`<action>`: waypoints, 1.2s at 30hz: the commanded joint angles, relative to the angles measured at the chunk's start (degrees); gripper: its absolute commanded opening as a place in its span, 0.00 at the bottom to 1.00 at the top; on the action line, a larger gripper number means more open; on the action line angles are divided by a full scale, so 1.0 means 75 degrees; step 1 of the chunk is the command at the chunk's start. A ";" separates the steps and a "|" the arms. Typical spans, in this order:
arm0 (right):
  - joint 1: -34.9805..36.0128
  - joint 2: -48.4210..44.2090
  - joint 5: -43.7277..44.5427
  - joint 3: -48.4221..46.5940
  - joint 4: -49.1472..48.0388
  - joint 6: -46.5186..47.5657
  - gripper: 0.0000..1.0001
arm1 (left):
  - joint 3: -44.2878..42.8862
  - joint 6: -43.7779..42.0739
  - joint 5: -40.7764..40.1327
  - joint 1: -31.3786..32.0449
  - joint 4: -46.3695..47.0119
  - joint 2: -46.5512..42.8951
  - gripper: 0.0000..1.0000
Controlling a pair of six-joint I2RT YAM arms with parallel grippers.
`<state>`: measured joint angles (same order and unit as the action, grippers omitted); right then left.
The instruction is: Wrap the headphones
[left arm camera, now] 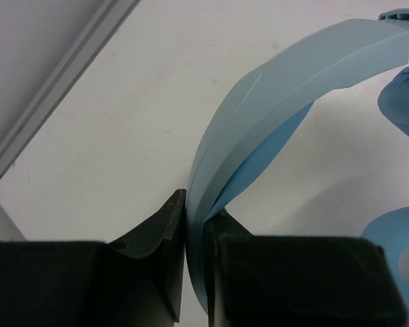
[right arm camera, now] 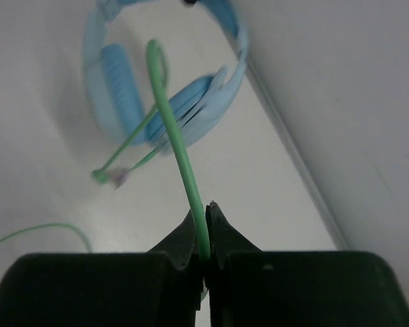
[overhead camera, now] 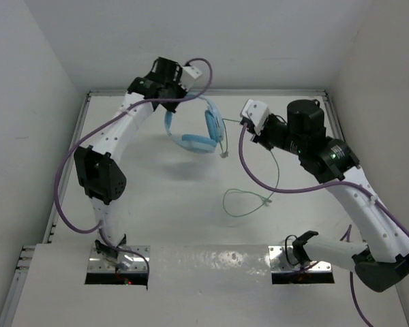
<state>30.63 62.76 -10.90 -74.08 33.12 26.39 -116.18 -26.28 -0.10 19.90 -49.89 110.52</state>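
My left arm reaches toward the back middle of the desk (overhead camera: 191,225), left gripper (left arm camera: 194,208) clamped on the headband (left arm camera: 279,71) of the headphones (overhead camera: 195,134). My right arm bends inward, right gripper (right arm camera: 204,216) pinching the cable (right arm camera: 179,153) tight.

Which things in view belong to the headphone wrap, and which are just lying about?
Job:
- headphones, headband gripped in the left claw
- their green cable, pinched in the right claw

Not the job:
- purple robot cables
- table
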 commanded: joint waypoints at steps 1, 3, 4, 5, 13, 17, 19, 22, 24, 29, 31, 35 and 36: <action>0.0076 0.0630 0.0983 -0.1298 0.0856 0.1073 0.00 | -0.0002 -0.0445 0.0235 0.0685 0.0570 -0.0345 0.00; -0.0006 0.1227 0.1345 -0.2143 0.0998 0.1517 0.00 | 0.0010 -0.0585 0.0691 0.0955 0.0489 -0.0369 0.00; -0.0087 0.1403 0.1637 -0.2354 0.0939 0.1648 0.00 | -0.0025 -0.0620 0.0983 0.1037 0.0430 -0.0369 0.00; -0.0181 0.1753 0.1698 -0.2763 0.0742 0.1707 0.00 | -0.0071 -0.0644 0.1125 0.1247 0.0360 -0.0369 0.00; -0.1447 0.3619 0.1851 -0.4887 0.0026 0.0373 0.00 | -0.0189 0.0152 0.3150 0.1729 -0.0051 -0.0486 0.00; -0.1798 0.4099 0.1874 -0.4935 -0.0163 -0.0400 0.00 | -0.0353 0.0924 0.4043 0.1788 -0.0005 -0.0579 0.00; -0.1823 0.4217 0.1944 -0.4935 -0.0128 -0.0658 0.00 | -0.0481 0.1078 0.4407 0.1846 0.0031 -0.0591 0.00; -0.1858 0.4358 0.1945 -0.4970 -0.0116 -0.1046 0.00 | -0.0622 0.1067 0.4315 0.2092 -0.0063 -0.0591 0.00; -0.1858 0.4405 0.1631 -0.5028 -0.0104 -0.1280 0.00 | -0.0634 0.1008 0.4116 0.2267 -0.0028 -0.0556 0.00; -0.1846 0.4300 0.1627 -0.4585 0.0001 -0.1632 0.00 | -0.0856 0.1277 0.4232 0.2350 0.0160 -0.0509 0.00; -0.1858 0.4043 0.1804 -0.3871 -0.0185 -0.1667 0.00 | -0.1113 0.1348 0.4255 0.2339 0.0102 -0.0521 0.00; -0.1869 0.3784 0.1758 -0.2978 -0.0467 -0.1889 0.00 | -0.1430 0.1336 0.4314 0.2339 -0.0004 -0.0521 0.00; -0.1869 0.3807 0.1746 -0.2920 -0.0444 -0.1960 0.00 | -0.1466 0.1313 0.4349 0.2339 -0.0016 -0.0521 0.00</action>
<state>16.95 92.82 1.54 -97.51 32.67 14.70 -123.44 -18.94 28.16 37.36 -52.14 110.26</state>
